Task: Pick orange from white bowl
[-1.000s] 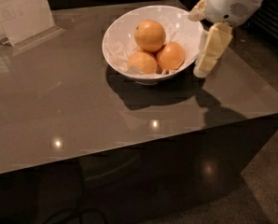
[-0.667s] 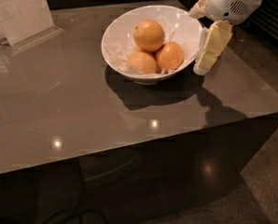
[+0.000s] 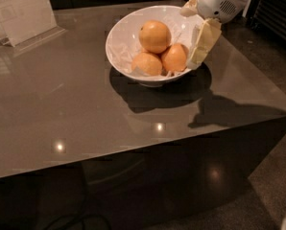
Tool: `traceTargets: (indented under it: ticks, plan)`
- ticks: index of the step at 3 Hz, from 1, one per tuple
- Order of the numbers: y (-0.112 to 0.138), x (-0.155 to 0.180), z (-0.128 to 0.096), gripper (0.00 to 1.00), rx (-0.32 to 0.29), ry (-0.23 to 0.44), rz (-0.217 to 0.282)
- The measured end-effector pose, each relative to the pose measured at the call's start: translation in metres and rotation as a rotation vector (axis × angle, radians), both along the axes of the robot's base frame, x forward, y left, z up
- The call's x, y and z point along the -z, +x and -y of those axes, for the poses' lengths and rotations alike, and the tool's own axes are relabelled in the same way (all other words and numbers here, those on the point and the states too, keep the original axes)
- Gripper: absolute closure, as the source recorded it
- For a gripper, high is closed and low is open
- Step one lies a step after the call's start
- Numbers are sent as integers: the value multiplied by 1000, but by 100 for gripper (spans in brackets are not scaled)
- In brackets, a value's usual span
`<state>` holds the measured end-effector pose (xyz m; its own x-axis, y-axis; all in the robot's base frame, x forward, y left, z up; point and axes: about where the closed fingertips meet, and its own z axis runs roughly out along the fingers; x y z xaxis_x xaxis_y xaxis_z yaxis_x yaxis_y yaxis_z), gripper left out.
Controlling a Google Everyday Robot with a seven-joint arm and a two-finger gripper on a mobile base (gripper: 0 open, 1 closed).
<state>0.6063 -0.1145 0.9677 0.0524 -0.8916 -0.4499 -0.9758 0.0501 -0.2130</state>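
Note:
The white bowl (image 3: pixel 121 44) stands on the grey table near its far right part. It holds three oranges. The largest, golden orange (image 3: pixel 154 36) lies on top. A paler one (image 3: pixel 147 63) and a redder one (image 3: pixel 174 57) lie below it. My gripper (image 3: pixel 189 38) hangs at the bowl's right rim, to the right of the oranges. It is open and empty. One cream finger (image 3: pixel 203 43) points down over the rim beside the redder orange, and the other shows near the far rim. Nothing is held.
A clear sign holder with a white sheet (image 3: pixel 20 11) stands at the table's back left. The table's right edge (image 3: pixel 258 66) runs close to the bowl, with dark floor beyond it. A dark slatted unit (image 3: pixel 277 13) stands at the far right.
The gripper has moved a little to the left, so its lower finger now overlaps the bowl's right rim. The oranges and the bowl have not moved.

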Motion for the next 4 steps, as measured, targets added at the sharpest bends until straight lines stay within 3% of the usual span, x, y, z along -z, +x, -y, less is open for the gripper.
traceTargets:
  ticks: [2, 3, 4]
  plan:
    - [82, 24, -73, 0, -145, 39, 2]
    - [89, 24, -76, 0, -135, 54, 22]
    - [92, 41, -79, 0, -126, 80, -16]
